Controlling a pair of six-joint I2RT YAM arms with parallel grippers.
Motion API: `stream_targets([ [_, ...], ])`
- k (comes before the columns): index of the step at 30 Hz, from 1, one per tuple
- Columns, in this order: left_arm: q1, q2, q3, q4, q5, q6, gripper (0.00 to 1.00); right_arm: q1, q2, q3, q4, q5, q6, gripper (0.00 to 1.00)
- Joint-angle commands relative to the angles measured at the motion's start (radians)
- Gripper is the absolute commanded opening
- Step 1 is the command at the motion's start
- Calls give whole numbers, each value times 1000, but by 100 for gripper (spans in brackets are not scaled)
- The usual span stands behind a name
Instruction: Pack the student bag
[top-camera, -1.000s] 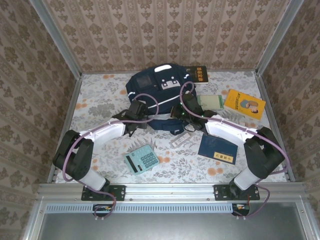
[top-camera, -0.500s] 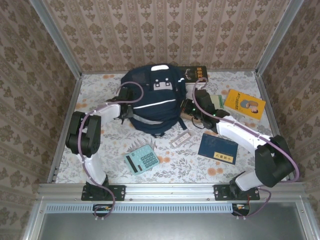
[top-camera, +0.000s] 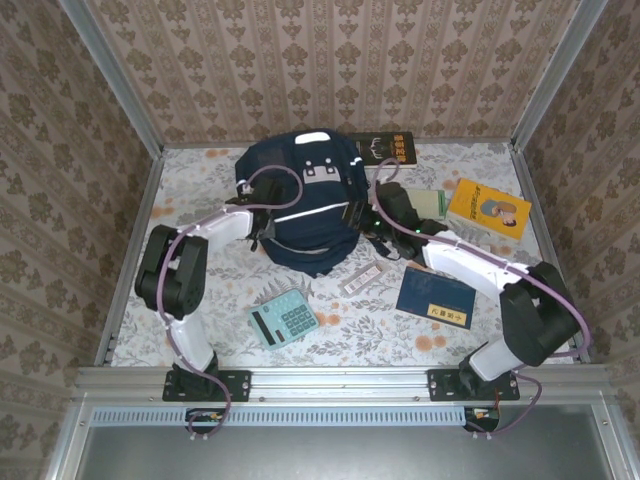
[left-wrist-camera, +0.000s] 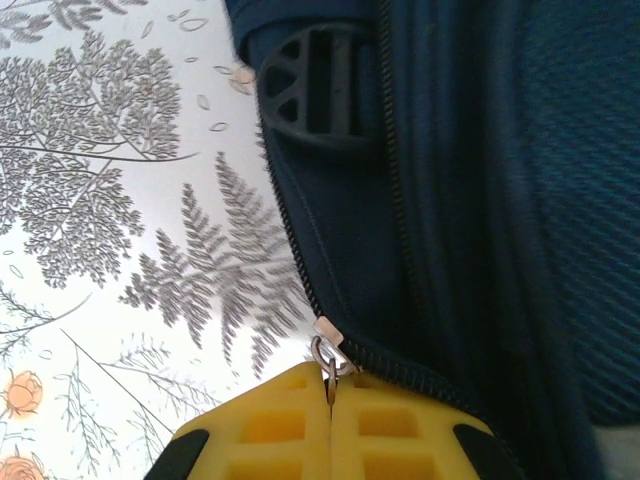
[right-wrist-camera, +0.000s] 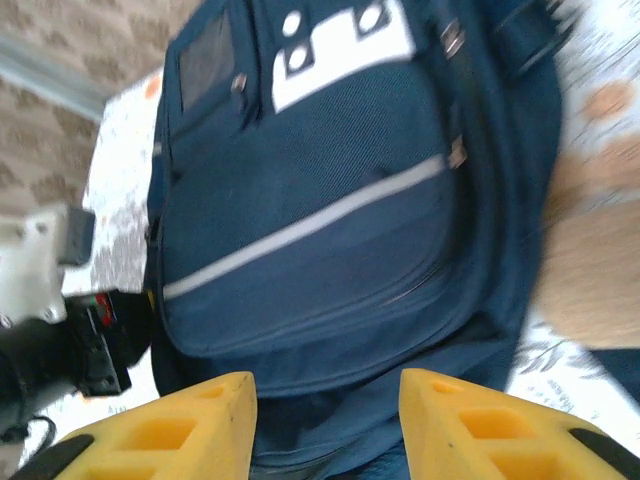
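The left pincer (left-wrist-camera: 331, 395) is pinching the metal zip pull (left-wrist-camera: 330, 358) of the bag (left-wrist-camera: 480, 200), its yellow fingers pressing together on the ring. From above, this pincer (top-camera: 258, 222) is sitting against the bag's left side. Just past the pull, the zip is running up along the navy fabric, and a black buckle (left-wrist-camera: 320, 95) is lying at the bag's edge over the fern-printed table (left-wrist-camera: 110, 200).

The right pincer (right-wrist-camera: 328, 420) is standing spread, its two yellow fingers (right-wrist-camera: 200, 420) apart, with the lower edge of the bag (right-wrist-camera: 320, 200) showing between them; I cannot tell whether they are touching the fabric. From above, it (top-camera: 355, 218) is reaching in at the bag's right side.

The bag (top-camera: 300, 200) is lying at the back middle of the table (top-camera: 200, 170), between the two arms, its white stripe and grey-white patch facing up.

Around it, a teal calculator (top-camera: 283, 320) is lying near the front, a blue booklet (top-camera: 435, 297) to its right, and a pale strip (top-camera: 362, 278) between them. A yellow book (top-camera: 488, 208) and a green pad (top-camera: 425, 203) are lying right of the bag, and a dark book (top-camera: 388, 148) is lying at the back.
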Motion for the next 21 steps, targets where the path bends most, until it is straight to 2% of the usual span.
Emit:
stream_targets([
  [1,-35,-94,-58,72,39,13,0,46,33,34,-7,-49,4,46],
  [9,-86,-179,-189,173,94,5,0,129,72,-43,-5,43,168,49],
  [13,-87,-172,-202,198,129,-15,0,143,91,-70,-12,106,238,48],
  [16,-87,-163,-202,196,115,-25,0,155,103,-69,-27,144,269,47],
  [21,-87,-173,-207,194,112,-33,0,163,152,-47,-23,157,325,47],
])
